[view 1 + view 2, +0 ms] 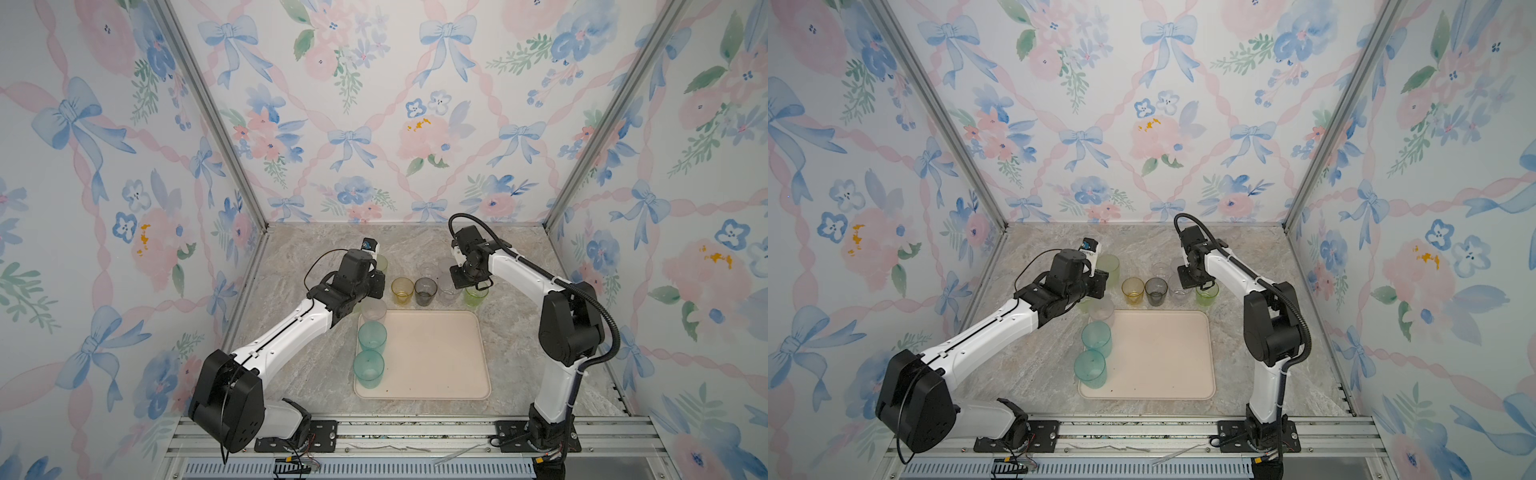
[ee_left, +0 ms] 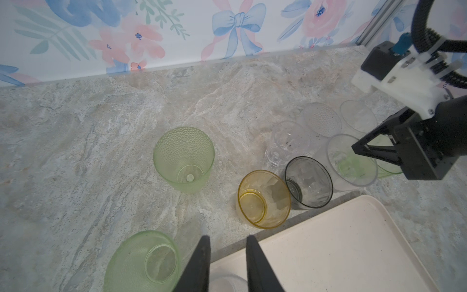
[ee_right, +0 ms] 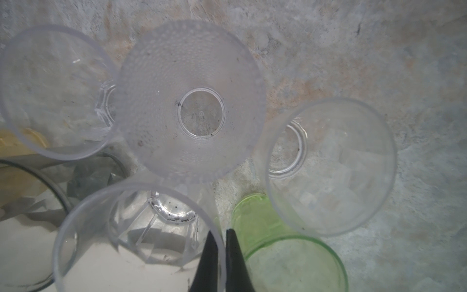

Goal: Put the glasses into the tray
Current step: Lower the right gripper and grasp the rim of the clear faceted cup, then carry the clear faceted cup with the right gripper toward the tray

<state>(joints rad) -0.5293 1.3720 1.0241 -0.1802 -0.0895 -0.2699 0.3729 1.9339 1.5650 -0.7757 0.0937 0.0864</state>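
The cream tray (image 1: pixel 436 361) lies mid-table; two teal glasses (image 1: pixel 370 351) and a clear one (image 1: pixel 374 309) stand along its left rim. My left gripper (image 2: pixel 228 239) is open just above that clear glass (image 2: pixel 227 283), its fingers apart. Behind the tray stand amber (image 1: pixel 402 289), grey (image 1: pixel 425 291), clear (image 1: pixel 449 291) and green (image 1: pixel 476 294) glasses. My right gripper (image 3: pixel 222 235) is shut on the wall of that clear glass (image 3: pixel 139 240), one finger inside the rim and one outside. More clear glasses (image 3: pixel 192 101) stand behind, and pale green ones (image 2: pixel 184 159) to the left.
Another pale green glass (image 2: pixel 141 263) stands just left of my left fingers, off the tray. Flowered walls close in the marble table (image 1: pixel 316 374) at the back and on both sides. A metal rail (image 1: pixel 415 432) carries both arm bases along the front edge.
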